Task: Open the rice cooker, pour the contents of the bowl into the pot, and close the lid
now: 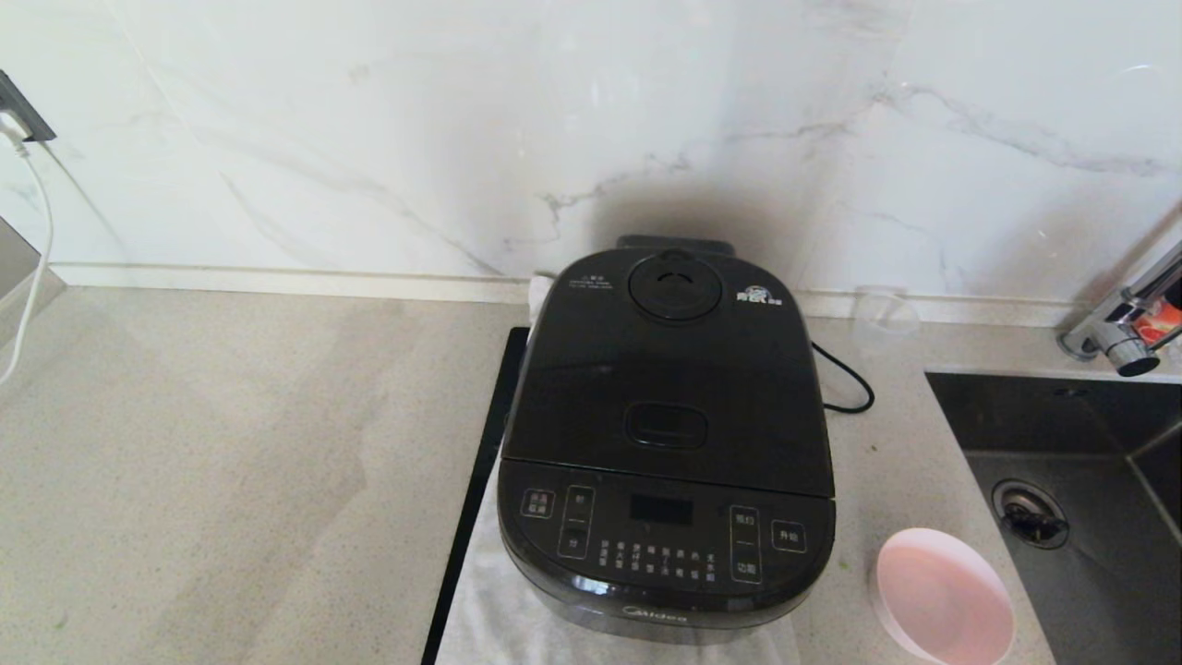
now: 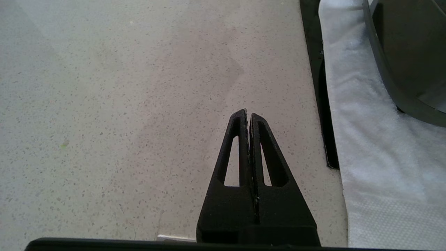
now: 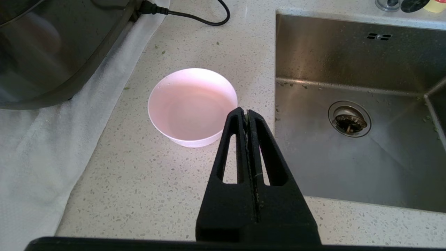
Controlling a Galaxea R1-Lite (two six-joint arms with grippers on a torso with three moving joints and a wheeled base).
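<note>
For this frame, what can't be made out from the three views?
- The pot: hidden in every view by the shut lid of the rice cooker.
- The bowl: its near edge is cut off in the head view; in the right wrist view no herb bits can be made out inside.
- Both arms: outside the head view; only the left gripper and right gripper show, both shut.

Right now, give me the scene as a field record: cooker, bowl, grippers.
rice cooker: on white towel, counter centre
lid: closed
bowl: pink, on counter between cooker and sink; no herb bits visible inside
left gripper: shut, empty, over bare counter
right gripper: shut, empty, near bowl
clear cup: by wall
</note>
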